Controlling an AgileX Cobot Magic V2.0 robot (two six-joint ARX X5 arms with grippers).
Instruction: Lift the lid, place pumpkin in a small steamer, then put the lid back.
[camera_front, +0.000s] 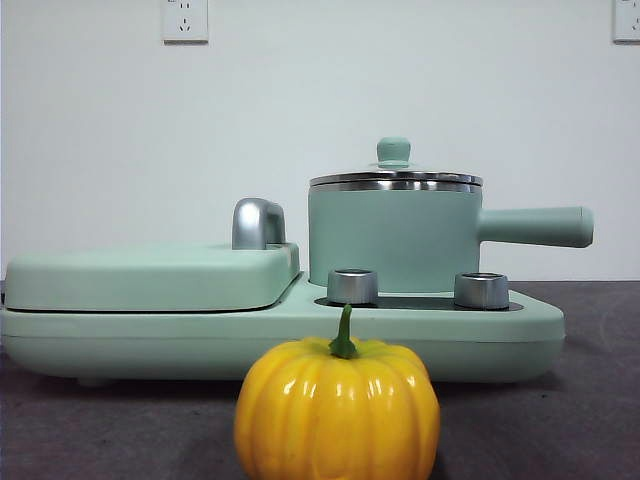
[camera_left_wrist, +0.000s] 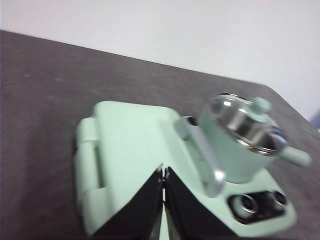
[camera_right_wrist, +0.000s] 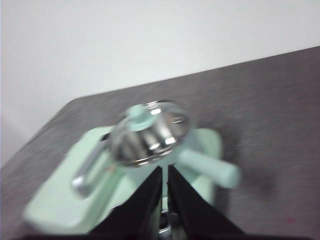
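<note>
Sitting shut on the small steamer (camera_front: 390, 240), behind the pumpkin (camera_front: 337, 412) on the table (camera_front: 590, 420), with the lid (camera_right_wrist: 150, 132) directly beyond the right gripper (camera_right_wrist: 164, 172), nearer than the left gripper (camera_left_wrist: 163, 172), both pairs of fingers pressed together, empty.

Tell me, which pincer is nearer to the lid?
Right, by my estimate: the right pincer hangs short of the lid. The left pincer is short of the flat cover beside the small steamer.

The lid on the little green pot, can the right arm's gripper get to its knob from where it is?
Probably yes. The lid sits on the small steamer with its knob bare, and nothing shows between it and the right gripper, whose jaws are nearly shut.
</note>
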